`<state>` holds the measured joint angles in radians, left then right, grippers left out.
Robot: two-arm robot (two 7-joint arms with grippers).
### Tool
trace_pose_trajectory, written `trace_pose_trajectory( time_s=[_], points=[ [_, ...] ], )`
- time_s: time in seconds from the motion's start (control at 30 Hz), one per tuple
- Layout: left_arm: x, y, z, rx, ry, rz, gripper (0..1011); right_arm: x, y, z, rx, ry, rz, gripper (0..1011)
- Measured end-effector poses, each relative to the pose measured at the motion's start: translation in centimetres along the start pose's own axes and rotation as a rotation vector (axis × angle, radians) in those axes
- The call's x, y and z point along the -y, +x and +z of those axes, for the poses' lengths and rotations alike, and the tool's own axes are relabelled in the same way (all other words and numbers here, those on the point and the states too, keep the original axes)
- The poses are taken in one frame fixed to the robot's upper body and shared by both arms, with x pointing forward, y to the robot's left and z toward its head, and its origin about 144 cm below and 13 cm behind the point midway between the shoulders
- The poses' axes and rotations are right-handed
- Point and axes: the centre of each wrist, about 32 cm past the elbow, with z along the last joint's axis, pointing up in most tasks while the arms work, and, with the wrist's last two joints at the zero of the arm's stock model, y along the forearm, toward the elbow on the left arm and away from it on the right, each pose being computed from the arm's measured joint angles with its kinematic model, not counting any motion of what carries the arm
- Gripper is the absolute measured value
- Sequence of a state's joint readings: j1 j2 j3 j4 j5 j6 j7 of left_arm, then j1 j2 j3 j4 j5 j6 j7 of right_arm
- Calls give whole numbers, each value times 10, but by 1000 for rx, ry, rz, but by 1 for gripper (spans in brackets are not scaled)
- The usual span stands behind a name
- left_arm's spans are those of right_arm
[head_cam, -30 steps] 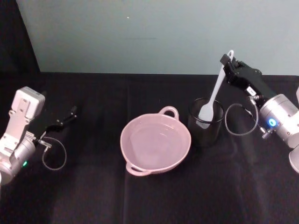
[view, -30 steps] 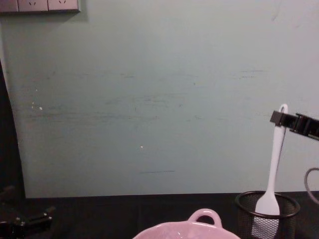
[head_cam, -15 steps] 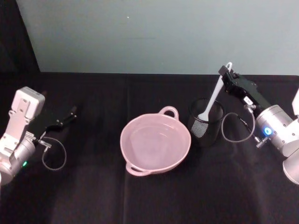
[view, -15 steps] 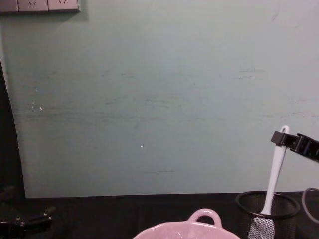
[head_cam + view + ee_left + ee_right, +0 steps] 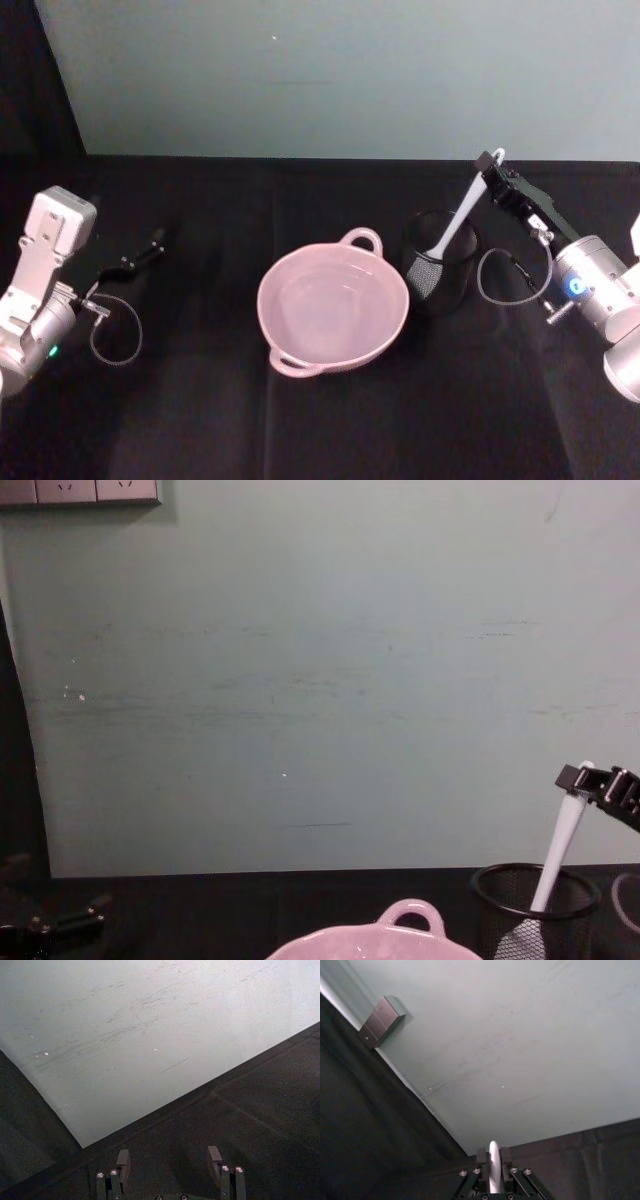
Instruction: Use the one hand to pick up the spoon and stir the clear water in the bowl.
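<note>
Spoon status: slim white plastic spoon [image 5: 455, 222] clamped at its handle tip by right black gripper [image 5: 492, 172]; head sits inside black wire-mesh cup [image 5: 440, 262].
Left gripper [image 5: 150, 245]: parked far left on black tabletop [image 5: 200, 400], fingers spread, empty.
Bowl: wide pale pink glossy bowl [image 5: 333, 304] at centre, just left of cup; not yet stirred.
Remaining (judged): lift clear of cup rim, carry left, dip, stir.
Room: open above bowl.

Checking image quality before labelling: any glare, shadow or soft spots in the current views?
Head view: soft sheen on the bowl rim, the black cloth swallows shadows, the left pincer blends into it. Chest view: the wall is evenly lit, the spoon reads crisp against it. Right wrist view: the right pincer is close and soft at the edge.
</note>
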<state>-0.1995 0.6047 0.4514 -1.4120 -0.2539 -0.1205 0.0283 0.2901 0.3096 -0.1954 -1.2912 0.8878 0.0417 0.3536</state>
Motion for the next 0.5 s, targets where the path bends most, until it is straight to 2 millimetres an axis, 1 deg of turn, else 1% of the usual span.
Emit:
trace_pose_trajectory(
  time_s=[0.03,0.1,0.13,0.2,0.23,0.33,0.37,0.43,0.5],
  points=[
    [0,0,0,0,0,0,1011,0,1,-1,-17,-4,-4,205],
    [0,0,0,0,0,0,1011,0,3,-3,-39,-12,-13,242],
    [0,0,0,0,0,0,1011,0,3,-3,-45,-15,-17,303],
    [0,0,0,0,0,0,1011,0,4,-4,-54,-20,-26,336],
    [0,0,0,0,0,0,1011,1,5,-4,-57,-21,-30,384],
    [0,0,0,0,0,0,1011,2,6,-3,-63,-23,-46,470],
    [0,0,0,0,0,0,1011,3,7,-3,-63,-24,-55,530],
    [0,0,0,0,0,0,1011,4,7,-3,-62,-24,-63,568],
    [0,0,0,0,0,0,1011,6,7,0,-60,-19,-71,652]
  ],
)
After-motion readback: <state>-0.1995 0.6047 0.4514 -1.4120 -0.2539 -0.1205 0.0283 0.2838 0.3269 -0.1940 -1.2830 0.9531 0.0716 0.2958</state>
